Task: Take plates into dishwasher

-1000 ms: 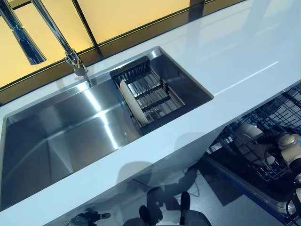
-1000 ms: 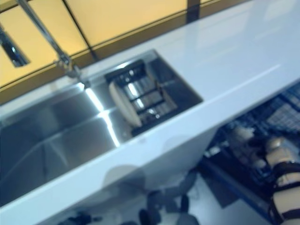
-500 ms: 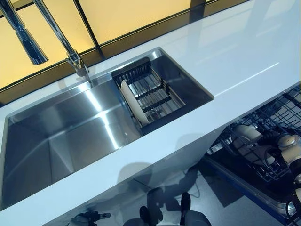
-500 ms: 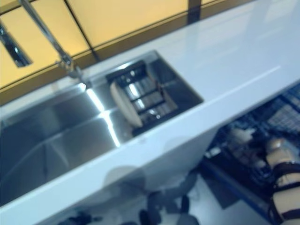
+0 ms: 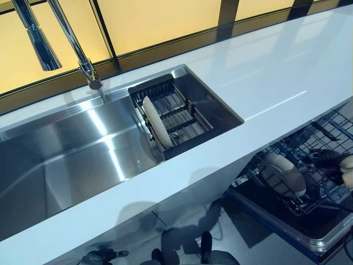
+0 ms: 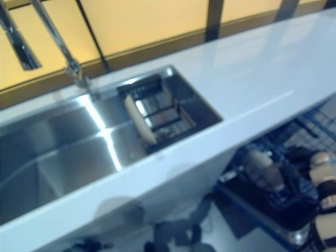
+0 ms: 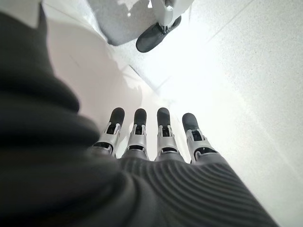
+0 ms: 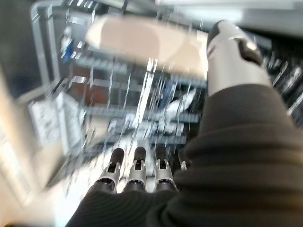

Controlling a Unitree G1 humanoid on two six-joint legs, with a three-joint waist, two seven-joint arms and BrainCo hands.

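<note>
One beige plate [image 5: 156, 122] stands on edge in a black dish rack [image 5: 185, 113] at the right end of the steel sink [image 5: 71, 154]. A second beige plate [image 5: 282, 175] stands in the pulled-out dishwasher rack [image 5: 322, 138] below the counter at the lower right. My right hand [image 8: 137, 170] hovers over that rack, open, fingers straight and thumb spread, holding nothing; the plate [image 8: 142, 40] lies beyond its fingertips, apart from them. In the left eye view the right hand [image 5: 347, 168] shows at the far right edge. My left hand [image 7: 161, 137] hangs open, pointing at the pale floor.
A white counter [image 5: 276, 72] runs in front of and to the right of the sink. A tall chrome tap [image 5: 71, 38] rises behind the sink by yellow panels. The dishwasher rack's wire tines surround the plate.
The view has shifted, bringing more of the dishwasher rack into sight. My right hand has drawn away from the plate in the rack, upward.
</note>
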